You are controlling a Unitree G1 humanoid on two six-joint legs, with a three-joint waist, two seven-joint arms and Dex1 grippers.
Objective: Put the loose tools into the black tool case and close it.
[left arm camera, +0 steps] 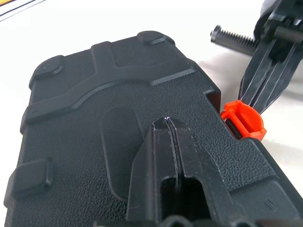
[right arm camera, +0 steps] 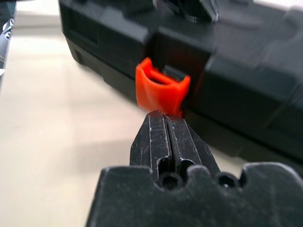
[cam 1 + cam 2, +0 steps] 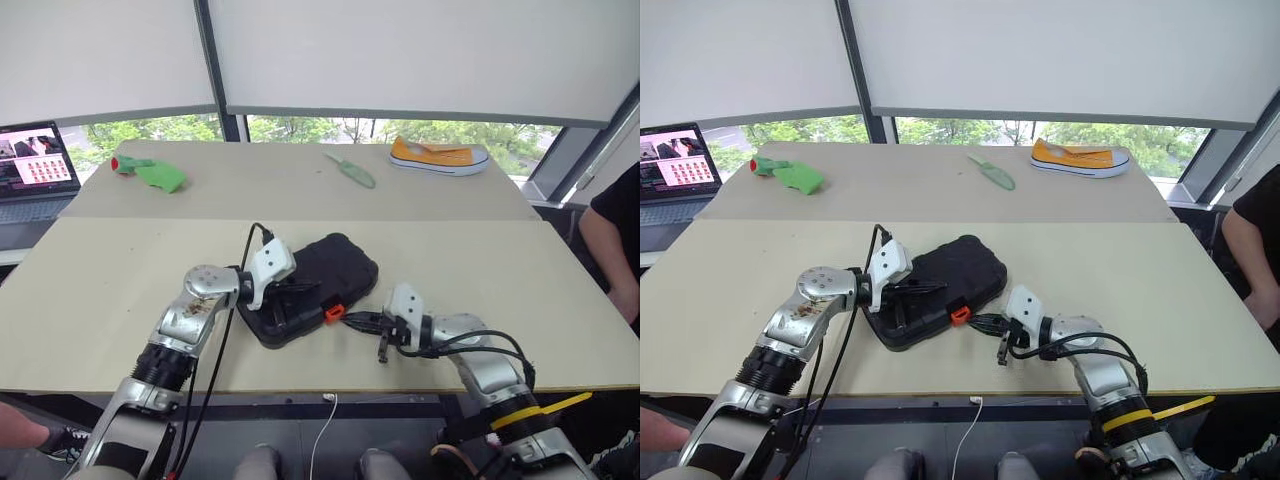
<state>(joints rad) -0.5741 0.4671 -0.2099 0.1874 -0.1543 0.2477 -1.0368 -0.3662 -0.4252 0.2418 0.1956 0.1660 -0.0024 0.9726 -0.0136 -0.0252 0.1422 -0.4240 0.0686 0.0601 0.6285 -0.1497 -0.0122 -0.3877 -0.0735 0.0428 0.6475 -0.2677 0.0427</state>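
Head views, case: the black tool case (image 3: pixel 310 285) lies lid-down shut on the worktop (image 3: pixel 110 290), its long axis running from near-left to far-right.
Head views, latch: the orange latch (image 3: pixel 334 312) sits on the near long edge, facing the right arm.
Head views, left end effector: the left end effector (image 3: pixel 925 289) rests over the lid's left part, fingers pressed together, nothing in them.
Head views, right end effector: the right end effector (image 3: pixel 352 321) is just beside the latch, tips towards it, fingers together and empty; the nearer arm for the latch, I judge.
Left wrist view, lid: closed fingers lie flat over the textured lid; the latch (image 1: pixel 242 120) shows at the edge, with the other arm's tips against it.
Right wrist view, latch: the latch (image 2: pixel 162 92) stands straight ahead of the shut tips, apparently hinged outward and not snapped home.
Hard to make out: the loose tools, presumably inside; whether the tips touch the latch.
Elsewhere: laptop (image 3: pixel 35 170), shoe (image 3: pixel 440 155), green trowel (image 3: pixel 352 170).
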